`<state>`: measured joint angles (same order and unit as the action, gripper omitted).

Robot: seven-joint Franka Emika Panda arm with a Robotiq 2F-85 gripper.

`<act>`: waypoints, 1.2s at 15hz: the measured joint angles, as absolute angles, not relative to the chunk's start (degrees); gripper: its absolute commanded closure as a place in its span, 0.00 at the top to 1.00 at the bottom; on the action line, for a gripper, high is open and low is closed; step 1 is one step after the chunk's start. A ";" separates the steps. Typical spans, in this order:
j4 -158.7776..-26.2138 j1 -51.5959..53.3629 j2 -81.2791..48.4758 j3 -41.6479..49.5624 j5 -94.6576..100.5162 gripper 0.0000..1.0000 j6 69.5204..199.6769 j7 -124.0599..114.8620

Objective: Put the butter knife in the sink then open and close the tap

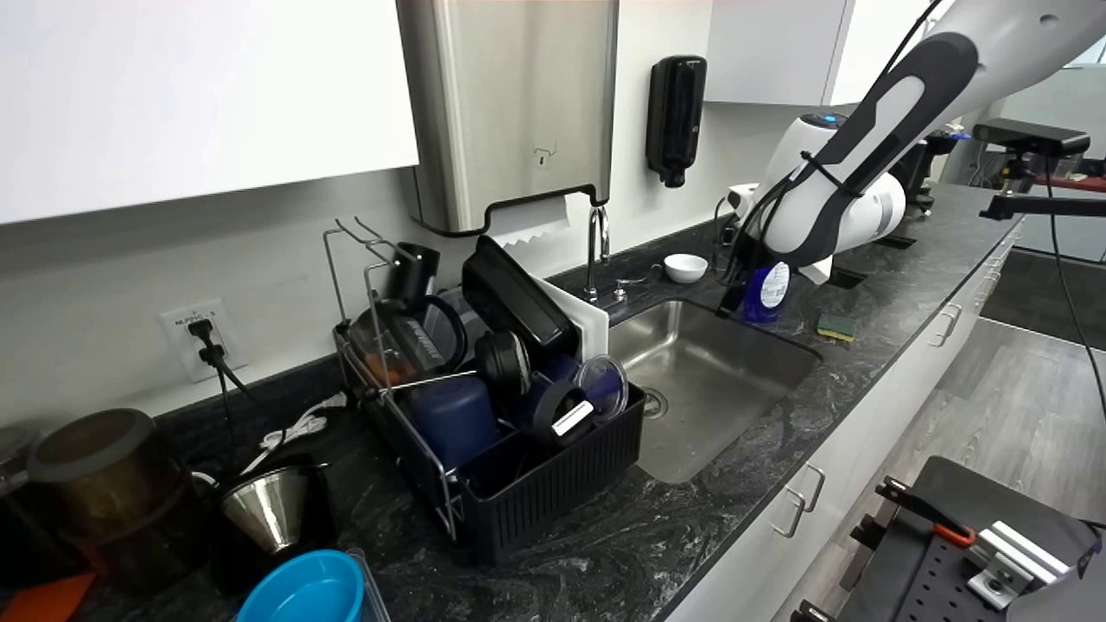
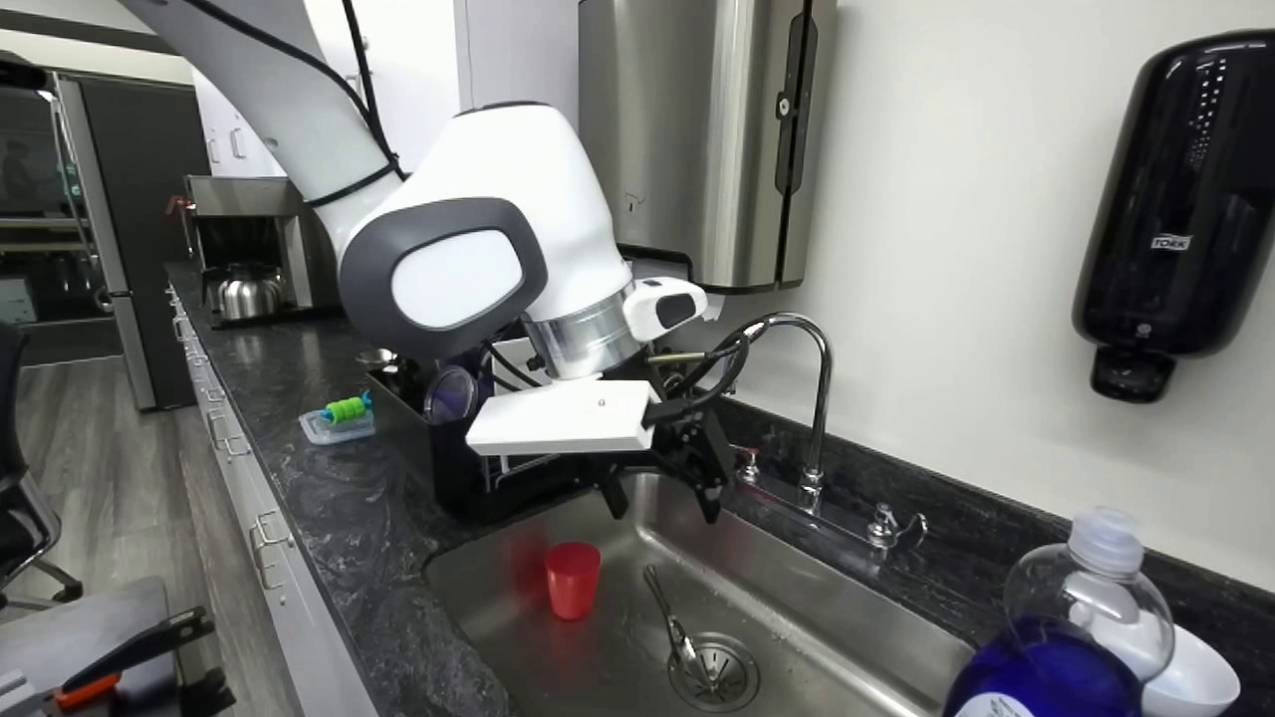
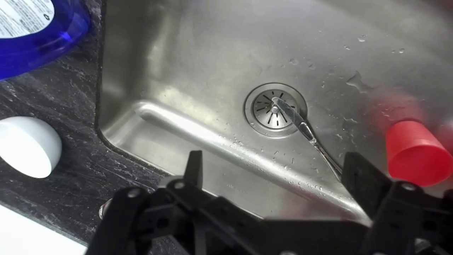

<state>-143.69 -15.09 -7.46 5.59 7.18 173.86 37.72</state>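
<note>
The sink [image 1: 726, 393] is smooth metal, the tap [image 2: 820, 413] glossy.

Sink [image 3: 212, 71] in 3 views, wrist view nearest

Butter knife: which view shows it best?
Wrist view: butter knife largest, handle end hidden by a finger. In an exterior view, whole but smaller, near red cup; in an exterior view past dish rack, not visible.
</note>
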 measured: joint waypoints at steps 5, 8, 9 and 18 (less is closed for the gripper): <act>-143.35 -15.09 -8.55 6.33 7.35 1.00 173.84 37.13; -142.30 -15.08 -8.63 8.26 8.62 1.00 171.72 34.83; -141.69 -15.08 -8.52 8.70 8.91 1.00 170.34 34.01; -137.97 -15.09 -4.55 9.76 8.95 1.00 153.17 31.89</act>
<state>-137.97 -15.09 -4.55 9.76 8.95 153.17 31.89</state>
